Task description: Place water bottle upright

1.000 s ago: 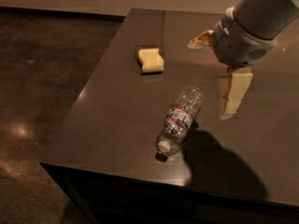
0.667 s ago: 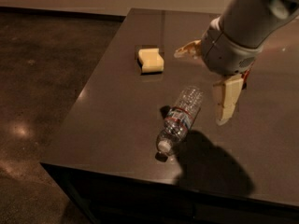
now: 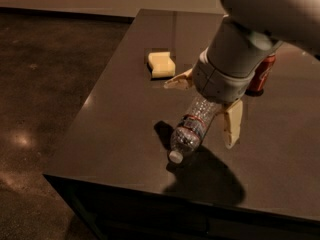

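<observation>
Pincer (image 3: 199, 115) descended onto water bottle (image 3: 189, 133) | jaws spread, straddling its base | cap points 7 o'clock along bench (image 3: 115, 124)

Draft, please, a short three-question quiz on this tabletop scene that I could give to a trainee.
1. True or false: the water bottle stands upright on the table.
2. Where is the pincer? A) shut on the cap; B) open, straddling the bottle's base end; C) out beyond the table edge.
3. What stands on the table behind the arm?
Key: 1 false, it lies on its side; 2 B; 3 a red can.
</observation>
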`<action>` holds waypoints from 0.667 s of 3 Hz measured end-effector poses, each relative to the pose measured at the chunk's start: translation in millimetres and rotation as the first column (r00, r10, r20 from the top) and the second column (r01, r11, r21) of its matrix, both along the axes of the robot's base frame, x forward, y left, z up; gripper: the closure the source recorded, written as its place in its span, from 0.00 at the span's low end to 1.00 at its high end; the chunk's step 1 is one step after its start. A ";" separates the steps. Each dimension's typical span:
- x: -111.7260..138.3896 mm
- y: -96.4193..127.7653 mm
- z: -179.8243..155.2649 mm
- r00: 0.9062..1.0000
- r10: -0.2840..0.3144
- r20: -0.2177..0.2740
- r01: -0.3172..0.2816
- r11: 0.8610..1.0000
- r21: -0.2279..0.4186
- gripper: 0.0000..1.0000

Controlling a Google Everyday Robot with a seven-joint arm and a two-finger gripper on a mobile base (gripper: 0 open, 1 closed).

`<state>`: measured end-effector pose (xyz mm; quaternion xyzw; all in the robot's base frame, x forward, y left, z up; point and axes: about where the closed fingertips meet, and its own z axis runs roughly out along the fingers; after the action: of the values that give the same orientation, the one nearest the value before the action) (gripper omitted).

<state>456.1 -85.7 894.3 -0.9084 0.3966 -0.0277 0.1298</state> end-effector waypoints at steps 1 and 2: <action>-3.5 8.7 -17.1 0.997 0.078 -0.003 -0.079 0.996 -0.050 0.00; -3.6 14.9 -28.9 0.992 0.123 -0.010 -0.123 0.988 -0.090 0.00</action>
<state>452.5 -70.8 865.3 -0.9361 0.3385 -0.0355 0.0890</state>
